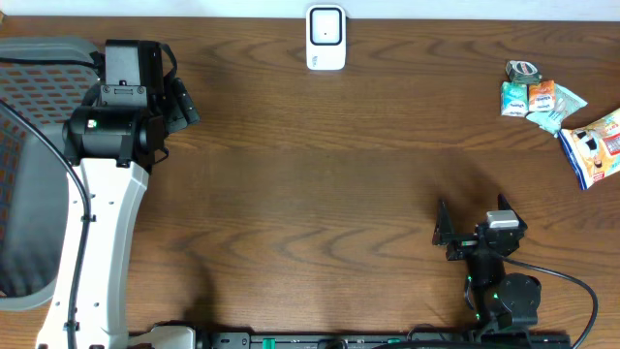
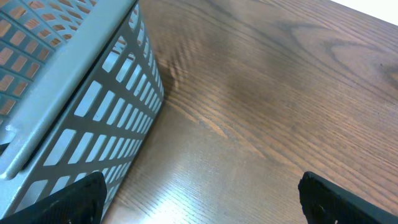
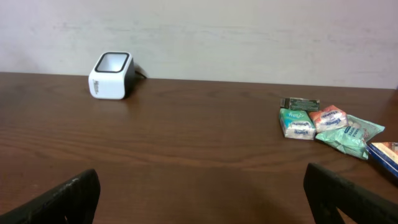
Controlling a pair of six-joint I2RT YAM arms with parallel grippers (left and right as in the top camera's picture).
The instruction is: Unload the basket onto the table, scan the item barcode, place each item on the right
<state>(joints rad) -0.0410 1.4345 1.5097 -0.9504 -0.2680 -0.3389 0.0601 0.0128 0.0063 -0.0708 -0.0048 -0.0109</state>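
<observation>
A white barcode scanner [image 1: 325,37] stands at the far middle edge of the table; the right wrist view has it far off to the left [image 3: 112,75]. A cluster of small snack packets [image 1: 538,100] [image 3: 317,122] lies at the far right, with a blue snack bag [image 1: 596,145] [image 3: 385,152] beside it. My right gripper [image 1: 473,208] [image 3: 202,196] hovers open and empty over bare wood near the front, well short of the packets. At the far left my left gripper [image 1: 184,102] [image 2: 199,199] is open and empty beside the basket.
A grey plastic basket [image 1: 29,174] [image 2: 68,93] takes up the table's left edge, its slotted wall just left of my left fingers. A small dark tin [image 1: 523,70] [image 3: 301,103] lies behind the packets. A pale wall rises behind the table's far edge.
</observation>
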